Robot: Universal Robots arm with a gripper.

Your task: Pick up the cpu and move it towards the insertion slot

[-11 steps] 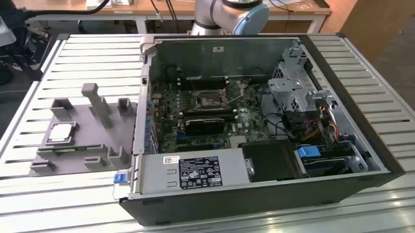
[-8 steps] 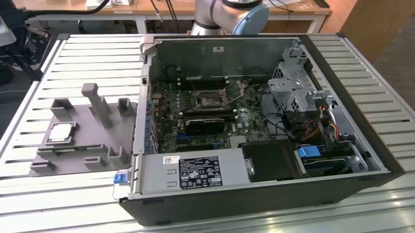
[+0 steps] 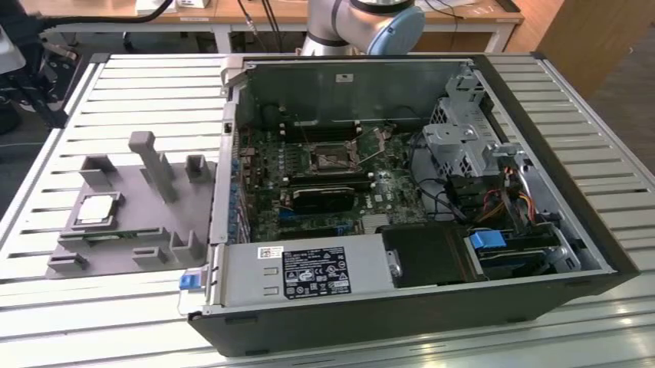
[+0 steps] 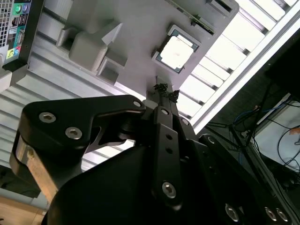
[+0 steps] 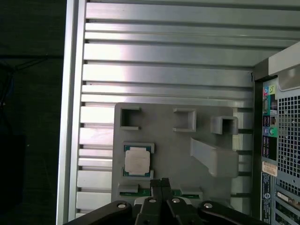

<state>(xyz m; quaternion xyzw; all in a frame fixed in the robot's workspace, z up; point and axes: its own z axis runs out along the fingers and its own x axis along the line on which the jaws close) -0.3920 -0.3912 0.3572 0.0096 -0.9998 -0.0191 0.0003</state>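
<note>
The cpu [image 3: 95, 208] is a small square chip with a pale metal top, lying flat in a recess of the grey plastic holder [image 3: 143, 222] on the exterior view's left. Both wrist views look down on the cpu [image 4: 176, 51] [image 5: 138, 161] from well above. My gripper [image 5: 161, 183] [image 4: 166, 91] hangs over the holder [image 5: 187, 159] beside the chip, apart from it. Its two black fingers are pressed together with nothing between them. The insertion slot [image 3: 330, 159] is the square dark-centred socket with a metal frame on the motherboard inside the open computer case.
The open computer case [image 3: 532, 115] takes up the middle and right of the slatted aluminium table [image 3: 153, 84]. It contains a power supply [image 3: 307, 272], a drive cage [image 3: 465, 146] and cables. Upright grey posts [image 3: 153, 165] rise from the holder. The arm's base [image 3: 369, 23] stands behind the case.
</note>
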